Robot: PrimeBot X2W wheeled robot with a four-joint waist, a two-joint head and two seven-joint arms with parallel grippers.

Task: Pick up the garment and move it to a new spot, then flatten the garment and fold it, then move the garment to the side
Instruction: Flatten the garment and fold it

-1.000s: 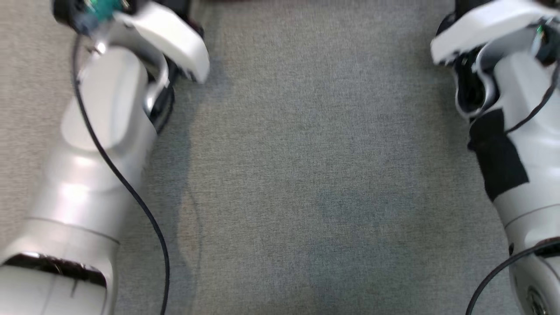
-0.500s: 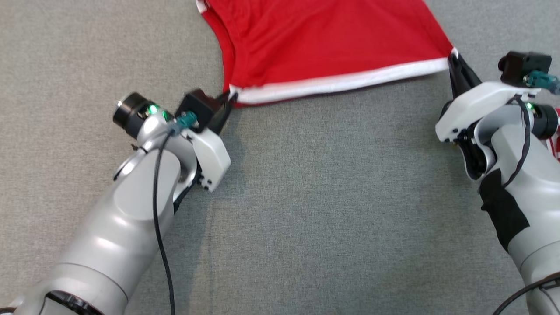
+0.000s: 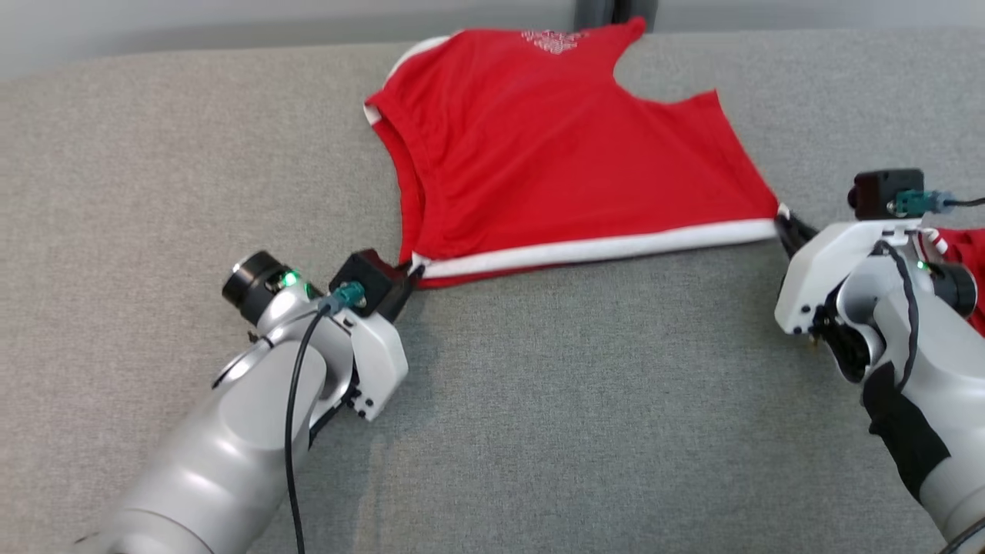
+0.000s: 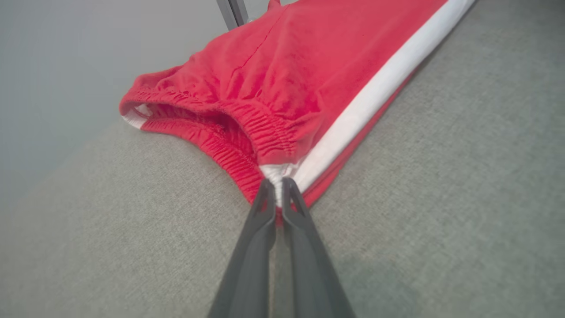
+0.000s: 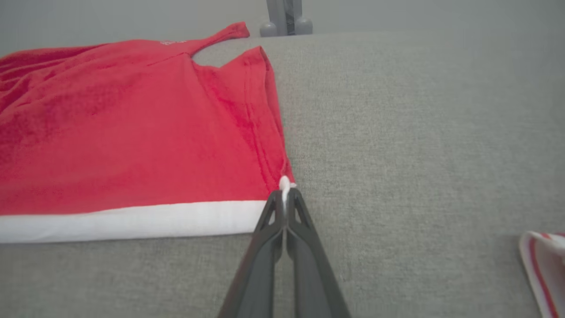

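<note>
Soft red cloth garment (image 3: 569,169) on coarse matt grey fabric surface (image 3: 577,400).

Left gripper (image 4: 274,191), right gripper (image 5: 286,195) — two; red garment (image 3: 554,154) — one; striped cloth (image 5: 544,260) one.

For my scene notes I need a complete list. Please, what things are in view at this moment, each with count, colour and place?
garment: one, red with a white band along its near edge, lying spread on the surface, held at two corners.
second cloth: one, red and white, at the right edge of the surface, partly seen.
surface: one, grey fabric, under everything.
post: one, dark grey, behind the far edge of the surface.
left gripper: one, dark fingers, shut on the garment's near left corner.
right gripper: one, dark fingers, shut on the garment's near right corner.
forearms: two, pale silver, left forearm at lower left, right forearm at lower right of the head view.
</note>
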